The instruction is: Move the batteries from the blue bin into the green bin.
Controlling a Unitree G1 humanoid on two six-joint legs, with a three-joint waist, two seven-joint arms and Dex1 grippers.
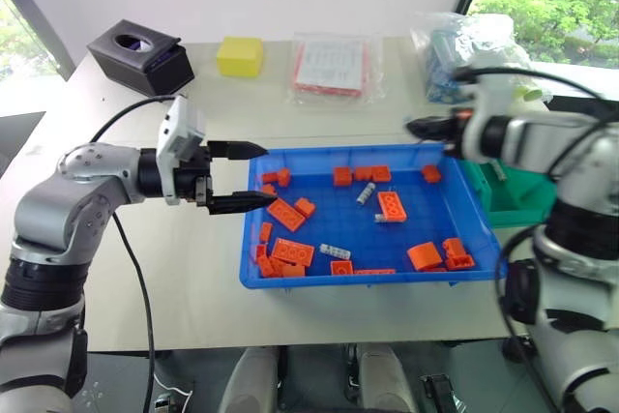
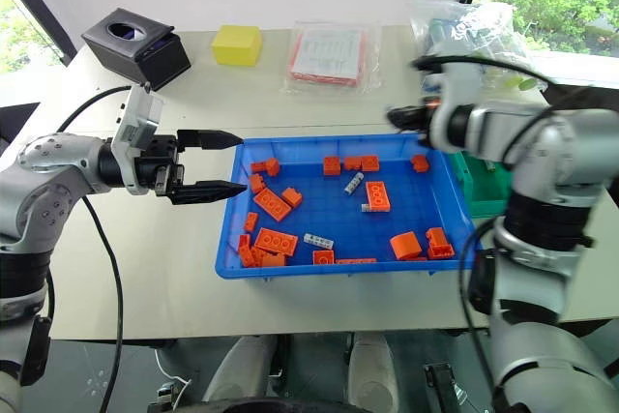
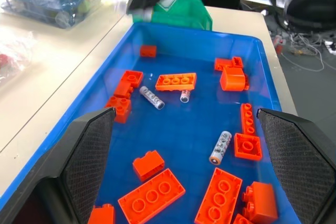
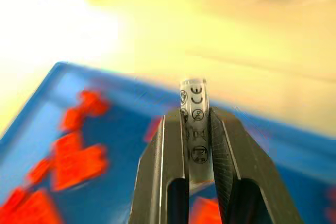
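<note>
Left eye view takes in a pale counter (image 1: 222, 287) carrying a black tissue box (image 1: 141, 55), a yellow block (image 1: 240, 56) and two clear bags. Nearer lies the blue bin (image 1: 366, 282), scattered with orange bricks (image 1: 291, 251) and three batteries (image 1: 336, 250). Beside its right end sits the green bin (image 1: 513, 208). The left tool (image 1: 253, 176) hangs wide open at the bin's left rim. The right tool (image 4: 195, 124) pinches a fourth battery (image 4: 194, 129) above the bin's far right corner.
</note>
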